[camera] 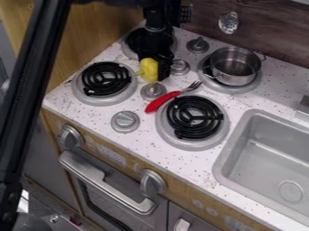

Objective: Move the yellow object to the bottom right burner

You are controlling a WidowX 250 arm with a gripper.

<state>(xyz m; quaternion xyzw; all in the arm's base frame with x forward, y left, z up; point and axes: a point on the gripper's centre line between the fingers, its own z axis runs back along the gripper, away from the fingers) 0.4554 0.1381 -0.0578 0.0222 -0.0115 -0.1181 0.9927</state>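
The yellow object (148, 70) was at the black gripper (159, 71), up and left of the bottom right burner (195, 117); whether the jaws gripped it could not be told. A red-handled fork (163, 100) lay along that burner's upper-left edge.

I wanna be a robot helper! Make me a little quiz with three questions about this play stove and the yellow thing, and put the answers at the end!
1. True or false: the metal pot stands on the top right burner.

2. Fill in the colour: the handle of the fork is ____.

3. Where is the yellow object?
A) In the sink
B) Inside the pot
C) Near the bottom left burner

Key: 1. True; 2. red; 3. C
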